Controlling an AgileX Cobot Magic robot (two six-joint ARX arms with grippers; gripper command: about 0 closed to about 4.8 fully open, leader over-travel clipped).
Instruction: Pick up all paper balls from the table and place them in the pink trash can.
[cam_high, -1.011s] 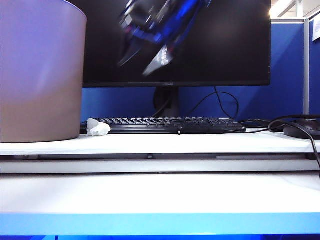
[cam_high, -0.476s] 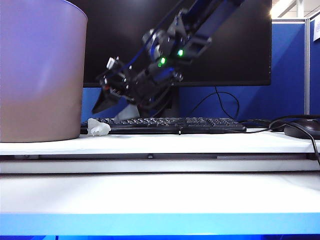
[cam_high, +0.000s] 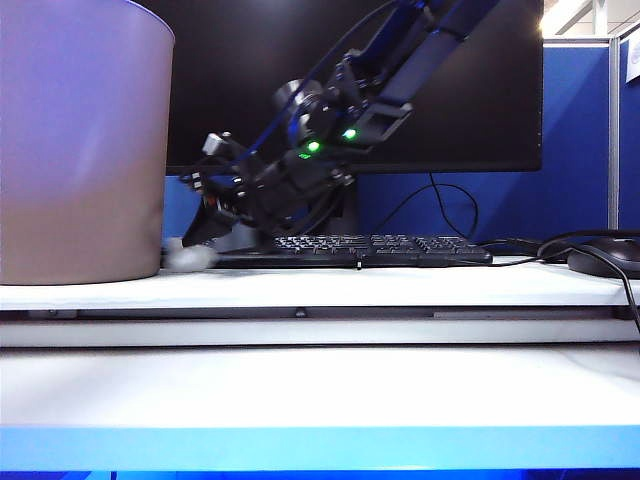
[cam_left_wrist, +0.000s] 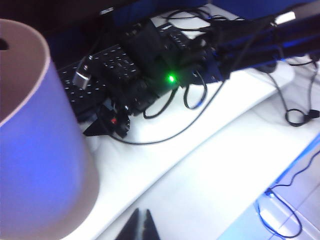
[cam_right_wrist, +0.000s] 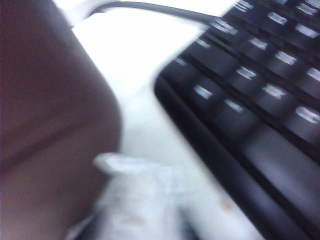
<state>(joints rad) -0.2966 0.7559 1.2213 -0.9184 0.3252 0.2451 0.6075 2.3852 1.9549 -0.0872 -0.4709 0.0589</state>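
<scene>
Only the right wrist view shows the one paper ball (cam_right_wrist: 142, 195) close; right end effector (cam_high: 200, 240) at it, grip unclear; left end effector (cam_left_wrist: 140, 226) pinched closed.

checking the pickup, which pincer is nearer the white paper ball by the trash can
Right. The right pincer is down at the white paper ball; the left pincer hangs apart from it, nearer the table's front.

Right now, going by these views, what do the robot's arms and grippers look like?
The right arm is black and dark blue, with black cables looped along it and two green lights glowing near the wrist. Its right gripper has dark, wedge-shaped fingers and a small red mark on the body. Of the left gripper only dark, pointed fingertips show, pressed together.
</scene>
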